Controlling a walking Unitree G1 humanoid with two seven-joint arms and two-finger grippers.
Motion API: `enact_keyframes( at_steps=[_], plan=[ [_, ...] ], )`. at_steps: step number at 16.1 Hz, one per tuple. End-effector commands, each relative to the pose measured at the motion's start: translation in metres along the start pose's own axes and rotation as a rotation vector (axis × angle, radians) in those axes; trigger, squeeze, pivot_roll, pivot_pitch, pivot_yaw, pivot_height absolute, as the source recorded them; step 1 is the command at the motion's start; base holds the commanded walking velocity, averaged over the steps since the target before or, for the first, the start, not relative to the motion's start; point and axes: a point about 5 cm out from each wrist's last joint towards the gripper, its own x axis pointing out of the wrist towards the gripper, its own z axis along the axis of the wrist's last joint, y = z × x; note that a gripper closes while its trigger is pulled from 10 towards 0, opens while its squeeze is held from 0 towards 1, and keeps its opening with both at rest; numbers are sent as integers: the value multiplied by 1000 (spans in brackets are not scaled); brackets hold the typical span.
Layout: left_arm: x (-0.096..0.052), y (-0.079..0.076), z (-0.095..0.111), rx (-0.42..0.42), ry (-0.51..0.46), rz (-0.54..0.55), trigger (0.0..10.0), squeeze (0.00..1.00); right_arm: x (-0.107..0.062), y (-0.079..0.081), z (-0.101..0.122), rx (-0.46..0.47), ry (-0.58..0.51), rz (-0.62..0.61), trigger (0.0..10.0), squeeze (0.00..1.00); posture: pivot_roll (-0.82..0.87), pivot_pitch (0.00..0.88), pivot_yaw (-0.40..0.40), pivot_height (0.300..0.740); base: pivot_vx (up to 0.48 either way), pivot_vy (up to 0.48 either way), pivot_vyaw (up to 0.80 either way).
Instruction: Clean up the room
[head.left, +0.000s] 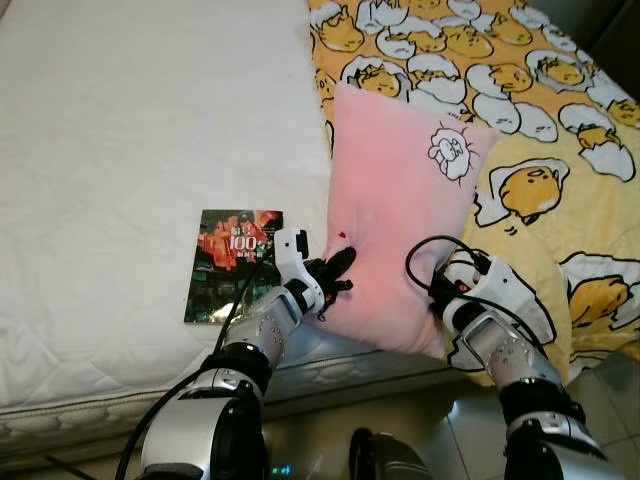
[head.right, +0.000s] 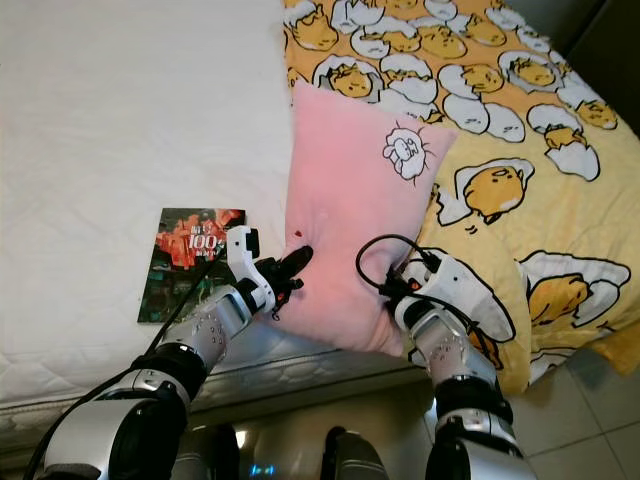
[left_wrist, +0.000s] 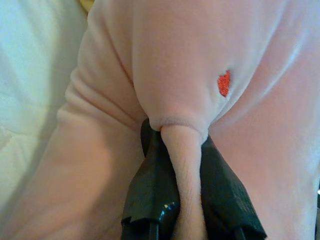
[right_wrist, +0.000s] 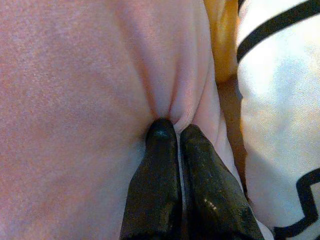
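My left gripper (left_wrist: 182, 200) and right gripper (right_wrist: 175, 150) each pinch a fold of the soft pink plush pillow (head.left: 400, 210) at the bed's (head.left: 120, 150) near edge; such thin pinches could slip when lifting.

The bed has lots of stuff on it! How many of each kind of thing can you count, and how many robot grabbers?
Pink pillow: 1
Book: 1
Yellow egg-print blanket: 1
White mattress: 1
Robot grippers: 2, the left gripper and the right gripper, each pinching the pillow
Total: 6
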Motion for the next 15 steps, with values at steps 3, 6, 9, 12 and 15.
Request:
enact_keyframes(
  at_steps=[3, 6, 9, 12, 15],
  plan=[
    [12, -15, 9, 28, -14, -23, 0, 0, 5, 12, 7, -72, -25, 16, 0, 0, -44, 64, -100, 728, 0, 0, 0],
    [13, -27, 53, 98, -170, -79, 0, 0, 9, 74, 57, -215, -211, 205, 0, 0, -42, 52, -106, 728, 0, 0, 0],
    [7, -33, 87, 127, -285, -100, 0, 0, 11, 81, 81, -231, -271, 212, 0, 0, -15, 40, -128, 728, 0, 0, 0],
    [0, -36, 104, 160, -343, -97, 0, 0, 11, 89, 94, -214, -318, 218, 0, 0, 1, 26, -133, 728, 0, 0, 0],
    [-10, -29, 135, 363, -379, 7, 0, 0, 11, 103, 106, -327, -363, 232, 0, 0, 3, 3, -128, 728, 0, 0, 0]
  ],
)
